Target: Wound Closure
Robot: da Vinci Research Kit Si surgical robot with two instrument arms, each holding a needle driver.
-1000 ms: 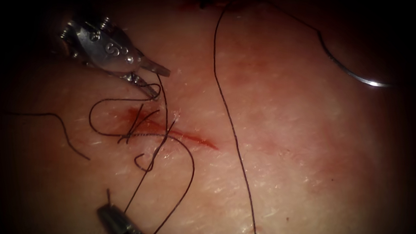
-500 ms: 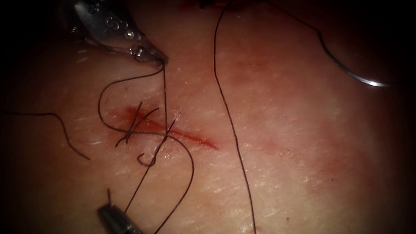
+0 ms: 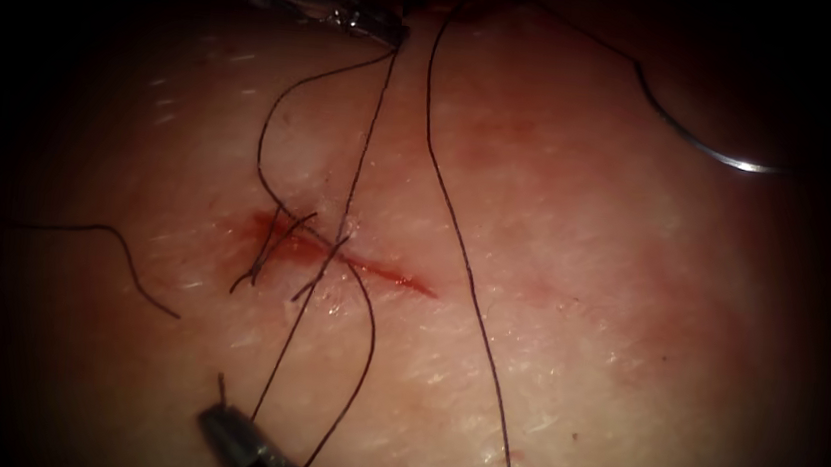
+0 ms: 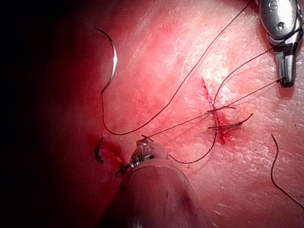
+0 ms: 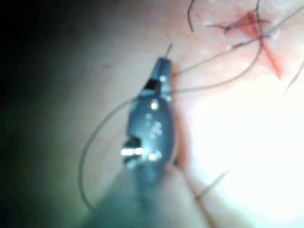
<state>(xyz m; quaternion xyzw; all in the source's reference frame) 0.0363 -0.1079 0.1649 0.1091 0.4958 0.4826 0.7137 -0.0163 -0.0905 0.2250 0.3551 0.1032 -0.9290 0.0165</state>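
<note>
Both my tools pinch thread: left tool far, right tool near. Needle lies free, far right of the cut. No writing reads.

**Both tools clamped, set far apart**

We find the left tool at the far upper edge of the endoscope view. Its jaws are closed to a fine point that aims right and slightly down, pinching the thread. The right tool enters from the lower edge, its shaft running off to the lower right and its tip pointing up and left. Its jaws are likewise pressed together on thread, with a short stub poking past them.
</note>
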